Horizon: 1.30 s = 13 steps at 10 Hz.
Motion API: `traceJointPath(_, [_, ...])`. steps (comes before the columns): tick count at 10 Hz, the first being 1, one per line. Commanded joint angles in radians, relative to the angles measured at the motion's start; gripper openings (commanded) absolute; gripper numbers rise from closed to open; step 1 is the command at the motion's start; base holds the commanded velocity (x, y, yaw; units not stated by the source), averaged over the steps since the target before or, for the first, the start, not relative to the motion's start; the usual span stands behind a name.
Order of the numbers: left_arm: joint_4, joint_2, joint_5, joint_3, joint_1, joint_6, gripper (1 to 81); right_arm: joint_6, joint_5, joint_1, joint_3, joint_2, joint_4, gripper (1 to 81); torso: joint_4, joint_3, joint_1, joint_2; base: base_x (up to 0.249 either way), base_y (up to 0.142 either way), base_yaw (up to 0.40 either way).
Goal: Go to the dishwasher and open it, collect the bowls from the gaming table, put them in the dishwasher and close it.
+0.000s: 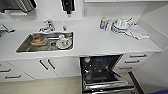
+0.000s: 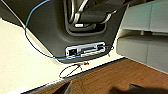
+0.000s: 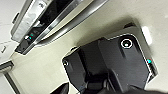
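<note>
One dishwasher [image 1: 102, 72], door down, lower right. One sink [image 1: 25, 47], left of centre. One tap [image 1: 48, 26] above it. Three drawer handles [image 1: 138, 56] at right.

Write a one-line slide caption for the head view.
Dishwasher stands open under the white counter, racks visible, with dishes in the sink and more stacked by the wall.

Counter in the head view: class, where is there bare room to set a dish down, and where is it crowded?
Bare: the counter between the sink and the dish pile. Crowded: the sink and the far right corner.
</note>
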Motion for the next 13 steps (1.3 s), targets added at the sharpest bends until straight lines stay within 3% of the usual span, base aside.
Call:
traceJointPath(1, [-0.021,-0.019,0.06,-0.016,0.026,0.001,81.1,-0.042,0.063,-0.105,0.016,-0.06,-0.012,81.1,0.0,0.0,0.062,-0.096,0.0,0.0,0.0])
traceJointPath(4, [-0.028,-0.014,0.059,-0.024,0.023,0.001,81.1,-0.042,0.124,-0.22,-0.027,-0.012,-0.011,81.1,0.0,0.0,0.132,-0.209,0.0,0.0,0.0])
traceJointPath(9, [-0.027,-0.01,0.06,-0.027,0.023,0.001,81.1,-0.022,0.218,-0.279,-0.084,0.068,0.001,81.1,0.0,0.001,0.249,-0.399,0.0,0.0,0.0])
traceJointPath(11, [-0.028,-0.01,0.062,-0.027,0.023,0.001,81.1,0.06,0.246,-0.262,-0.126,0.081,0.121,81.1,0.0,0.002,0.297,-0.476,0.0,0.0,0.0])
traceJointPath(13, [-0.028,-0.016,0.062,-0.027,0.023,0.001,81.1,0.081,0.267,-0.233,-0.168,0.089,0.271,81.1,0.0,0.002,0.343,-0.551,0.0,0.0,0.0])
